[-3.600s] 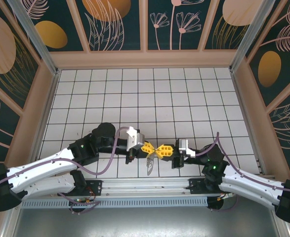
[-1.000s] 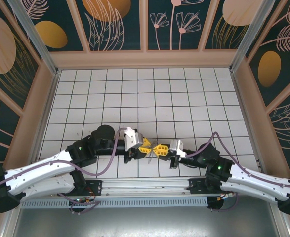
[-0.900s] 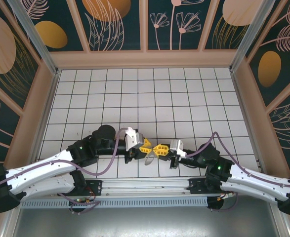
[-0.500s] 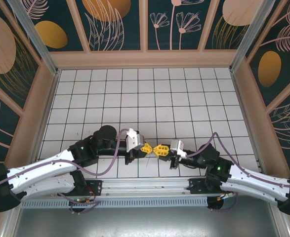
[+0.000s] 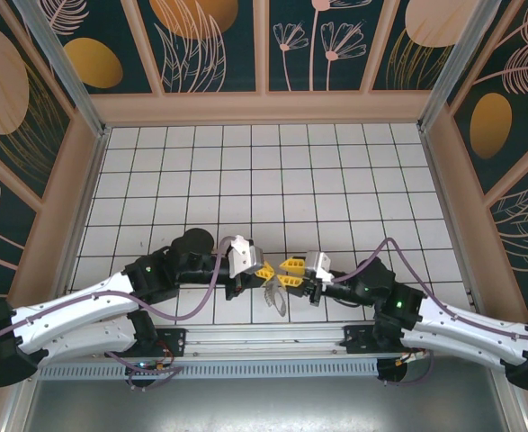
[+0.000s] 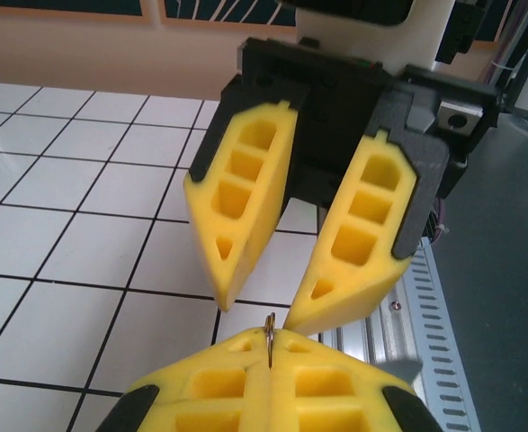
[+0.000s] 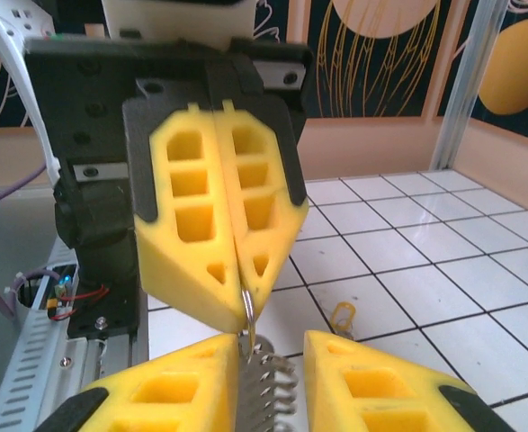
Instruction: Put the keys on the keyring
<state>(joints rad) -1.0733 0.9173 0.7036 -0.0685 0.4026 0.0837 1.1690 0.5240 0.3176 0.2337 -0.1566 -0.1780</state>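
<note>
In the left wrist view my left gripper (image 6: 270,340) is shut on the thin metal keyring (image 6: 270,329), whose edge sticks up between its yellow fingertips. Facing it tip to tip, my right gripper (image 6: 255,309) stands open. The right wrist view shows the left gripper (image 7: 244,301) pinching the keyring (image 7: 246,317), with the silvery jagged keys (image 7: 268,391) hanging from it between the spread fingers of the right gripper (image 7: 268,360); there is a gap to one finger. One small brass-gold key (image 7: 342,315) lies on the tiles beyond. From above, the keys (image 5: 275,299) dangle below the meeting grippers.
The white tiled floor (image 5: 272,180) stretches away behind the grippers, boxed in by wooden-framed walls. A metal rail (image 5: 264,346) with the arm bases runs along the near edge, close to the grippers.
My right gripper has opened and let go of the keys, which now hang from the ring in the left gripper. The left gripper has stayed shut.
</note>
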